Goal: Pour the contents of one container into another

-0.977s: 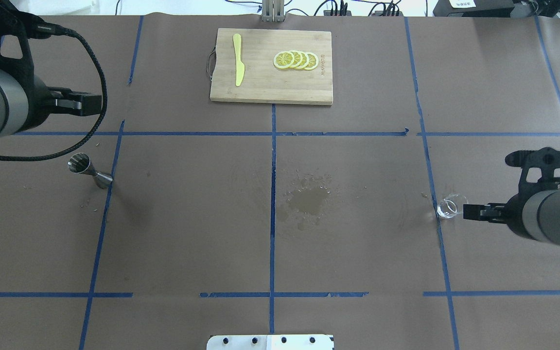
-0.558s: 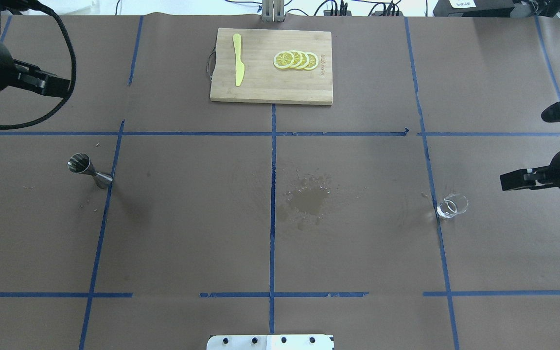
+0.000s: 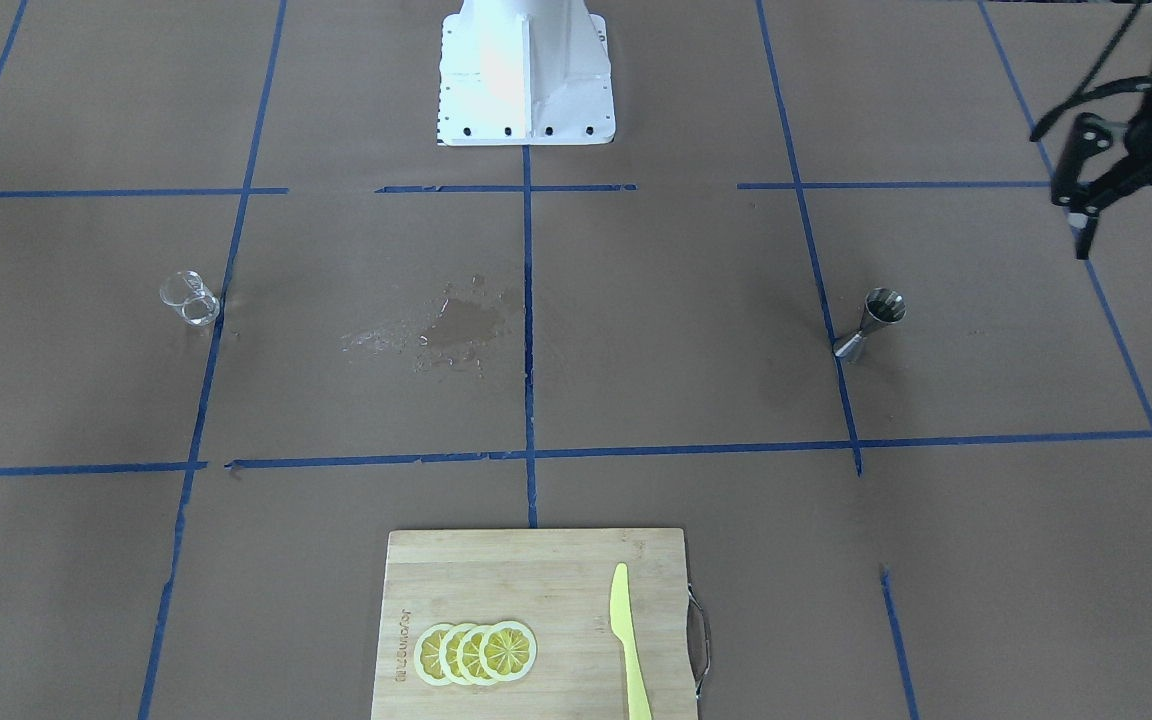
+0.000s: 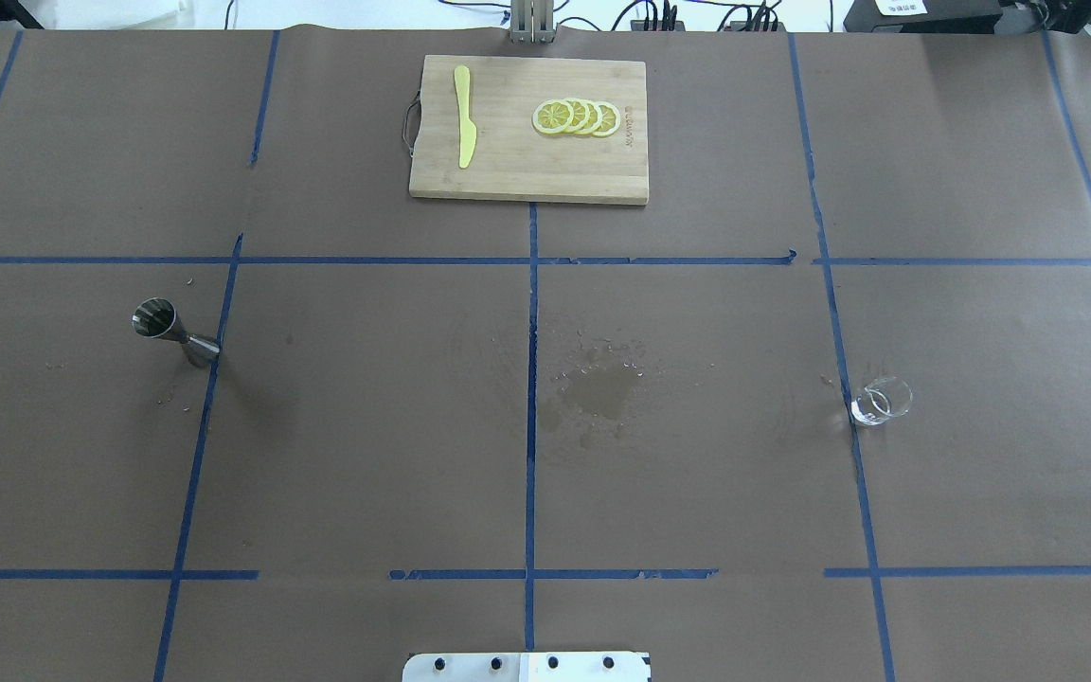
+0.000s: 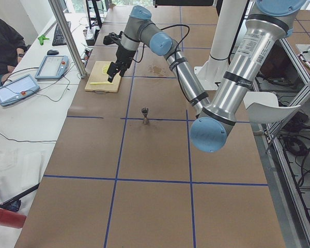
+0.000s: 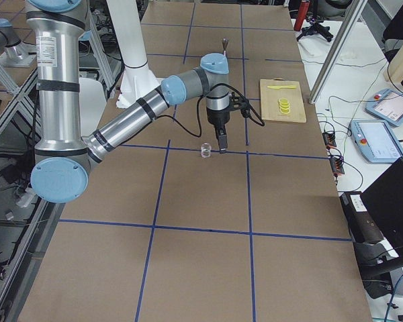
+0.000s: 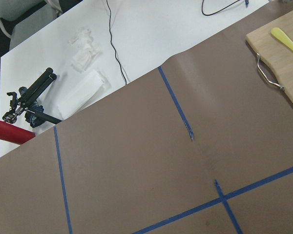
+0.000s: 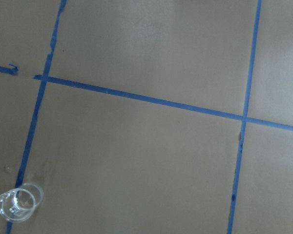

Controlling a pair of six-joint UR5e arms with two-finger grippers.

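The small double-cone steel jigger [image 4: 174, 333] stands upright on the left side of the brown-papered bench [image 4: 366, 455] and the small clear glass beaker [image 4: 882, 401] on the right. They sit well apart, each seemingly parked within its own arm's reach, with a wet patch [image 4: 602, 390] midway where the two would meet for a pour. The left gripper [image 5: 111, 75] and right gripper [image 6: 221, 145] hang raised, touching neither vessel, and the jaws of both stand wide open.
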